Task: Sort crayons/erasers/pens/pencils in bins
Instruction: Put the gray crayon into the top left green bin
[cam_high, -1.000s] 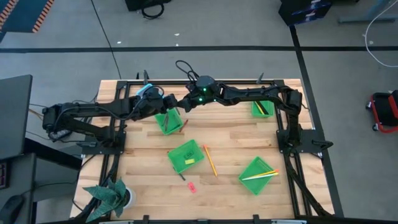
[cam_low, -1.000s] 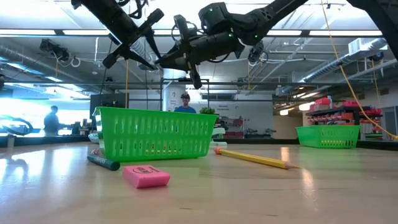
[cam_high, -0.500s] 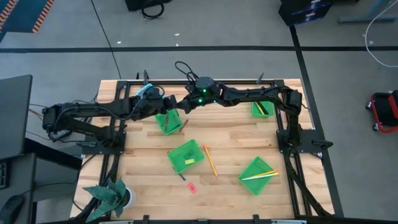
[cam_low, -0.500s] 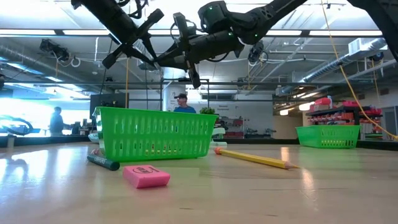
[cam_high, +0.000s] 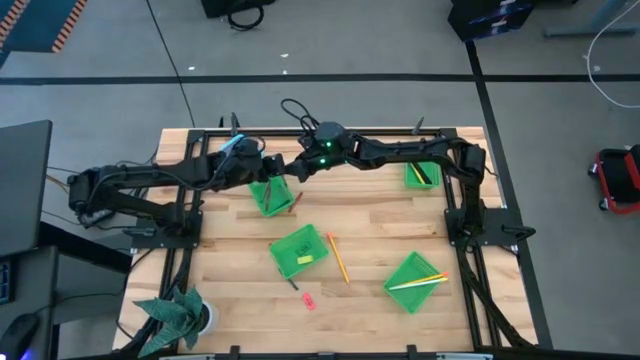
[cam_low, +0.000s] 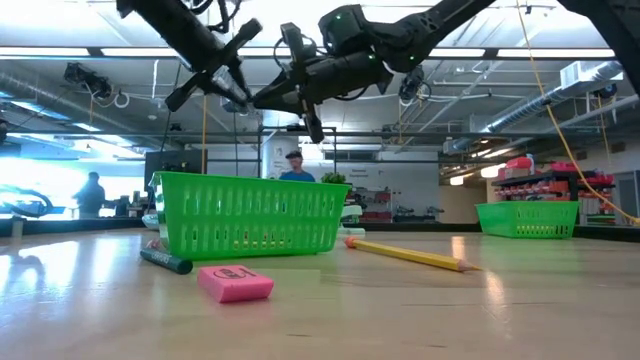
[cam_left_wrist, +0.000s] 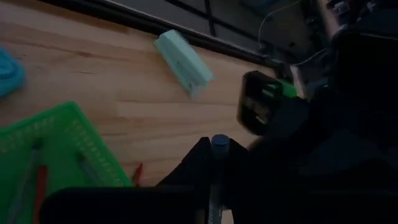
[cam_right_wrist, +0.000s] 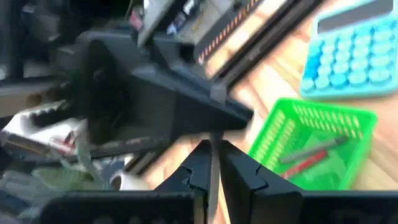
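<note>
Four green bins sit on the wooden table, seen from above: one at the far side under the two arms (cam_high: 270, 195), one in the middle (cam_high: 299, 250), one toward the near right corner (cam_high: 415, 282) and one at the far right edge (cam_high: 421, 174). Both grippers hang in the air over the far-side bin, nose to nose. The left gripper (cam_high: 272, 166) pinches a slim stick with a blue-grey tip (cam_left_wrist: 217, 163) between its fingers, and the right gripper (cam_high: 297, 170) is closed on the same stick (cam_right_wrist: 213, 167) (I can't tell whether it is a pen or a pencil). Under them, the far-side bin holds a red crayon (cam_right_wrist: 306, 163) and a dark one (cam_right_wrist: 313, 150), with another reddish crayon (cam_high: 296, 201) lying on the wood just beside it.

The middle bin has a yellow eraser (cam_high: 305, 258) in it. An orange pencil (cam_high: 338, 258) lies on the table just to its right, and near its front a dark crayon (cam_low: 166, 261) and a pink eraser (cam_low: 235, 283) rest apart on the wood. Long pencils (cam_high: 420, 282) stick out over the near-right bin's rim; dark pens (cam_high: 423, 176) fill the far-right one. A blue calculator (cam_right_wrist: 359, 58) and a teal-and-white block (cam_left_wrist: 183, 61) lie near the table's far edge.
</note>
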